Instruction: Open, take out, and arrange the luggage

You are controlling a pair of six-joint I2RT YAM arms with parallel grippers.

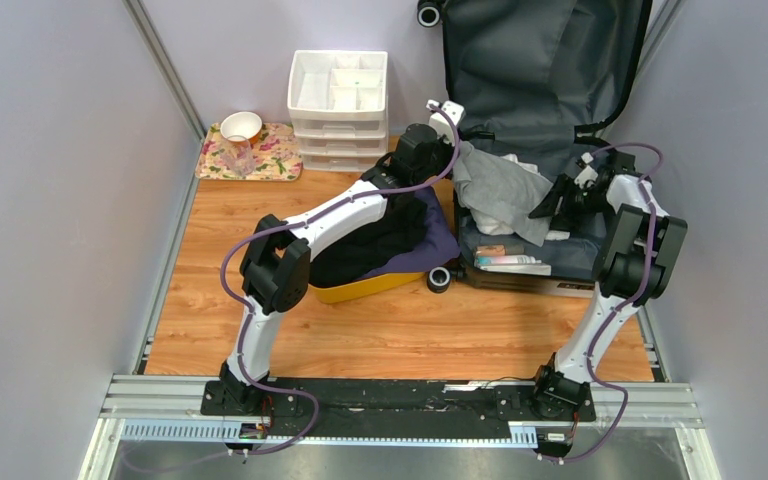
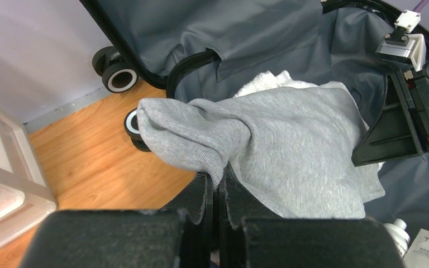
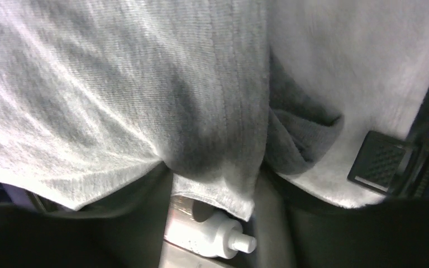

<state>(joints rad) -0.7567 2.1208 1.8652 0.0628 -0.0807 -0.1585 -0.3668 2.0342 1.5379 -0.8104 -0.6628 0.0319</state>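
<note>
Wood-grain counter [image 1: 410,330] between pale walls carries the luggage [image 1: 550,70] at its far right, lying open, the lid propped up against the back wall and the dark grey lining showing. Over its left edge the left fingers [image 2: 198,206] are pressed together on a fold of a grey garment [image 2: 290,145], holding it raised. Over the lower half of the case the right fingers [image 2: 391,131] stand spread just beside the garment's other end; contact cannot be told. A white bottle [image 3: 212,234] lies in front of the cloth. A yellow bin [image 1: 360,290] of dark clothes sits left of the luggage, with a white drawer organizer [image 1: 338,100] behind it.
</note>
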